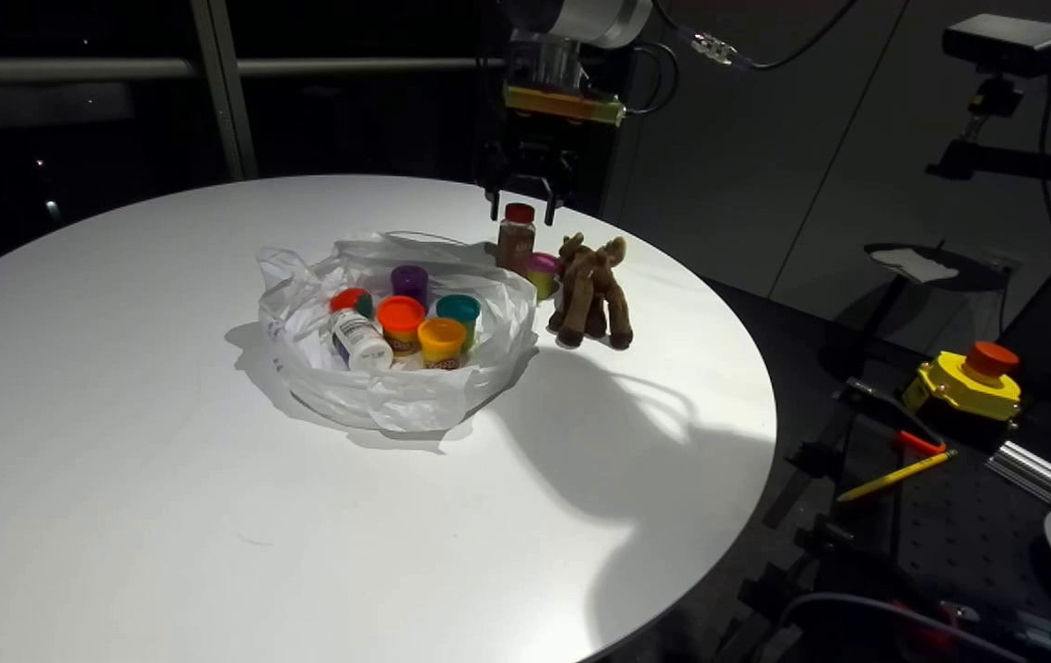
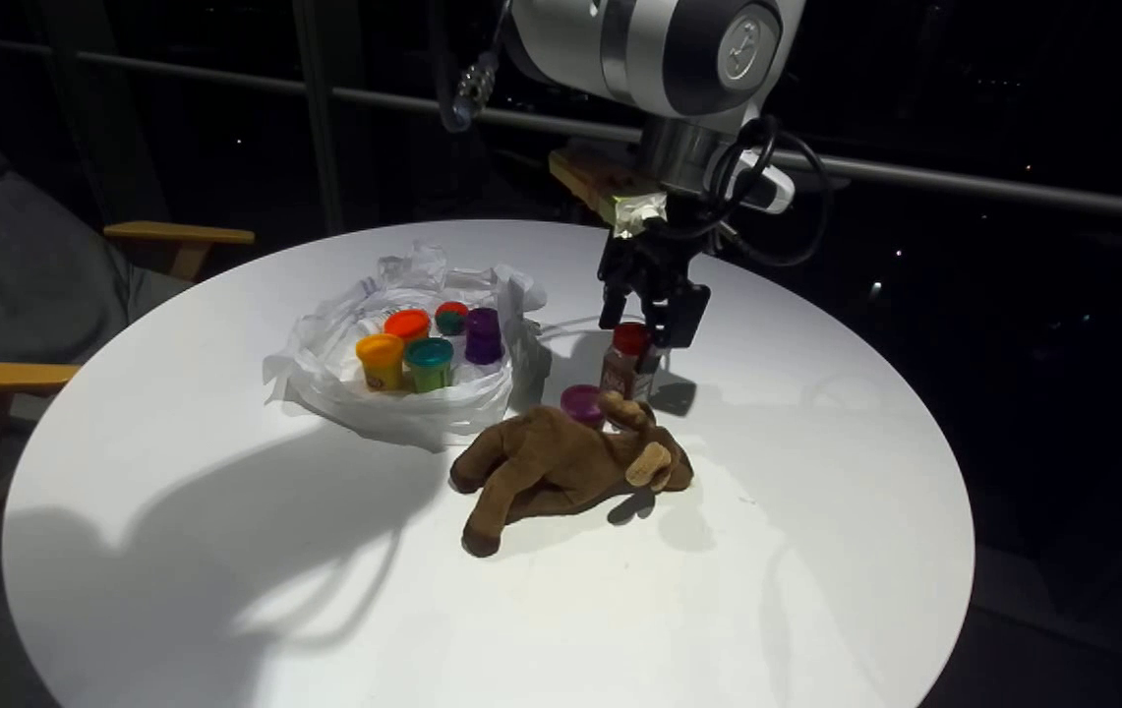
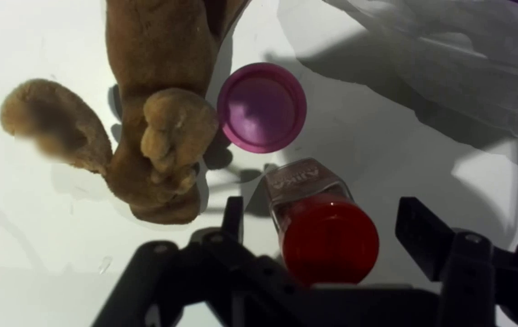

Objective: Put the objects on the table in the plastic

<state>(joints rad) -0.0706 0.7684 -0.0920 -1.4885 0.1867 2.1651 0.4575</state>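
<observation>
Wrinkled translucent plastic (image 1: pixel 424 405) holds orange, yellow, teal and purple tubs (image 1: pixel 401 324), a red-green item (image 1: pixel 352 302) and a tilted white bottle (image 1: pixel 361 342). Beside it, a red-capped bottle (image 1: pixel 516 243) stands upright near a pink-lidded tub (image 3: pixel 262 107) and a brown plush animal (image 2: pixel 553 457).

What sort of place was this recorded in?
Probably a lab, perhaps within an office, though I can't be certain: exterior views show what looks like a mounted camera, a yellow box topped by a red button, and a wooden-armed chair.
</observation>
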